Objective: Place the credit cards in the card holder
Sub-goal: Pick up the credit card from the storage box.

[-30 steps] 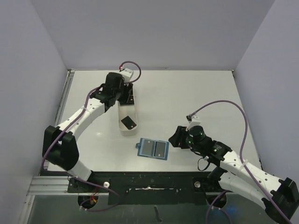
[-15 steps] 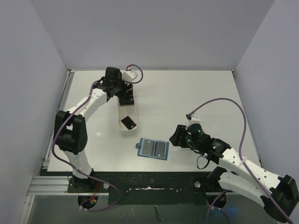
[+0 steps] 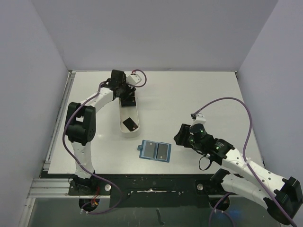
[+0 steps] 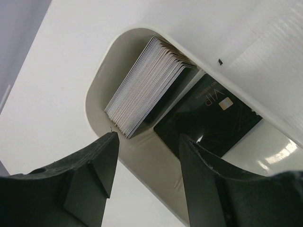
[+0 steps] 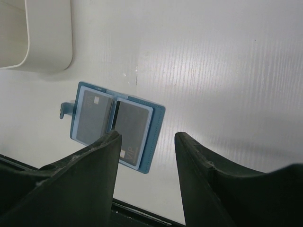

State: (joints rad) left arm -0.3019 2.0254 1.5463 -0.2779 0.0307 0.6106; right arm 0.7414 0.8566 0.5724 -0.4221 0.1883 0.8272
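Open and flat on the desk (image 3: 199, 94), near the middle of its near edge: blue card holder (image 3: 155, 151) (image 5: 128, 120), small closure tab (image 5: 66, 109) sticking out on its left. One dark card behind each of its two panels (image 5: 92, 116) (image 5: 135, 127).

Just beyond it, toward far left: long white tray (image 3: 129, 134) (image 4: 94, 90) (image 5: 47, 38), running near to far. At its far end, a thick stack of cards (image 4: 147, 85) standing on edge and leaning against the rounded wall. Beside the stack, flat on the tray floor, a single black card (image 4: 208, 118) with gold "VIP" lettering and a chip. Nearer the near end, another black card (image 3: 130, 124) lying flat.

Left hand (image 3: 127, 94) (image 4: 147, 139) above the far end of the tray, pointed down at the stack; fingers (image 4: 94, 165) apart, nothing between them, touching no card.

Right hand (image 3: 181, 136) (image 5: 147, 137) near the right side of the card holder, above the desk and aimed toward it; fingers (image 5: 90, 165) likewise apart, empty, clear of the holder.

Purple cable looping from each wrist.
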